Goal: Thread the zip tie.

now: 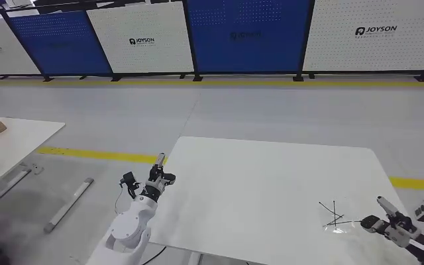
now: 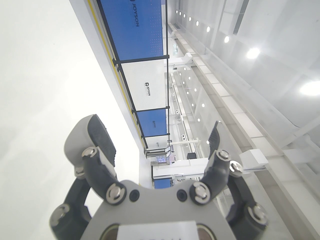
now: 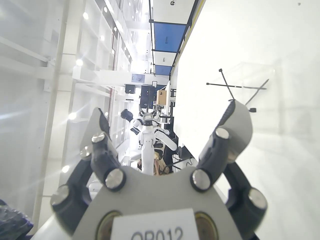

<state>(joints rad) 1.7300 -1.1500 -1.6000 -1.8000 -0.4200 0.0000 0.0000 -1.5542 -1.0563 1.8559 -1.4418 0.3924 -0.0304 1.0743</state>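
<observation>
— Table?
— White; left gripper at its left edge, jaws spread.
— Right gripper?
— Near-right corner, jaws spread too.
— Zip ties?
— Lying crossed on the table's near right, just beside that gripper.

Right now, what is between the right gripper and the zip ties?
Only bare white table. In the top view the open right gripper sits close beside the crossed zip ties, apart from them, with no other object in the gap.
</observation>
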